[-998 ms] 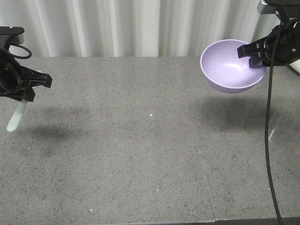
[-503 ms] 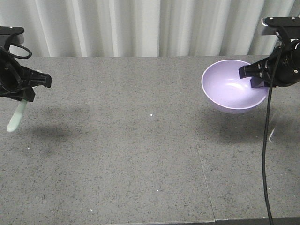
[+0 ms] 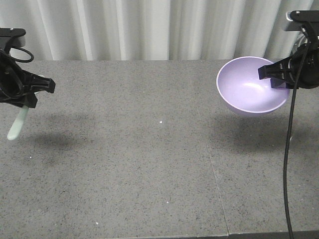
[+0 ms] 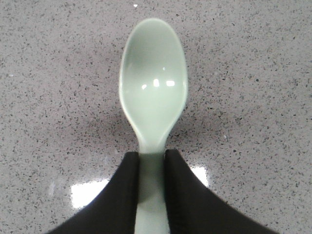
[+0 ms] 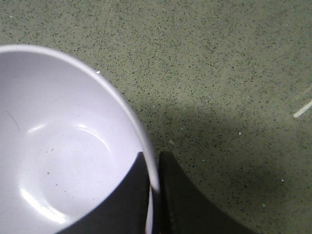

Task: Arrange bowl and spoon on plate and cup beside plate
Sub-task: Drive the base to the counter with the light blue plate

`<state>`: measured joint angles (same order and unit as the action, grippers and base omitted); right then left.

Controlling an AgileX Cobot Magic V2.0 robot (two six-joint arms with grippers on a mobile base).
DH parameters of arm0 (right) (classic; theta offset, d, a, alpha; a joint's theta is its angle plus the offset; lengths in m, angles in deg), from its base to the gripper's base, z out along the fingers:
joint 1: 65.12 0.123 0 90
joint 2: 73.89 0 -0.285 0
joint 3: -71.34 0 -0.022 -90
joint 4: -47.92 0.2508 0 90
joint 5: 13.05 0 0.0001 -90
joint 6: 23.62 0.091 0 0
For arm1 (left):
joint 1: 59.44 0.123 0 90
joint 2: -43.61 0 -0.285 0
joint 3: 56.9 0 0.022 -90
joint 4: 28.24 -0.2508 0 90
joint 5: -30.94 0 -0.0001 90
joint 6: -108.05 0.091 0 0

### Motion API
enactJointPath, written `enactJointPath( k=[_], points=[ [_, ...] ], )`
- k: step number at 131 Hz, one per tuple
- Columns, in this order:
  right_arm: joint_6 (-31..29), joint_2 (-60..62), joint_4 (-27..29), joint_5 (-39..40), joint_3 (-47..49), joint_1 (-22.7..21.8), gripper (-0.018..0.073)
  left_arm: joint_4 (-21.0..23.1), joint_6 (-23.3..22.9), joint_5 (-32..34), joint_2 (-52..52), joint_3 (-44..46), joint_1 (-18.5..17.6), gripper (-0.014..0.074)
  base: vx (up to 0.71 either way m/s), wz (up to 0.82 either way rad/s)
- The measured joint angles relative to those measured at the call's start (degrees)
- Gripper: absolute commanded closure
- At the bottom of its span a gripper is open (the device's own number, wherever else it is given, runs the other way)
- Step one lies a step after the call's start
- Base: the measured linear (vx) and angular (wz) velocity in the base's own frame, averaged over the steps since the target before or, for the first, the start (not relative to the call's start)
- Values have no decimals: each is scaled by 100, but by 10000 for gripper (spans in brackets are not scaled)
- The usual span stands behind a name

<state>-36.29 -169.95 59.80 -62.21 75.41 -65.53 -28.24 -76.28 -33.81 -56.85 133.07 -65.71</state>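
Specks [image 5: 47,172] inside bowl [image 5: 63,146] (wrist view only)

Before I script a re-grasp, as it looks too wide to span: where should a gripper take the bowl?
Best take the bowl by the rim on its right side, from above: one finger inside the wall, one outside. It is open side up and smooth-walled, so the thin rim looks its only narrow edge; the right gripper pinches it so.

Bright overhead light; soft shadows on table [image 3: 149,164]; glare on spoon [image 4: 153,97]; frames sharp.
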Motion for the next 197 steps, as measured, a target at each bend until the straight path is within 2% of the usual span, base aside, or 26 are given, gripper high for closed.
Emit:
enactJointPath(
  k=[197],
  points=[
    [0,0,4,-6,-4,0,563,0,0,0,0,0,0,603,0,-5]
  ],
)
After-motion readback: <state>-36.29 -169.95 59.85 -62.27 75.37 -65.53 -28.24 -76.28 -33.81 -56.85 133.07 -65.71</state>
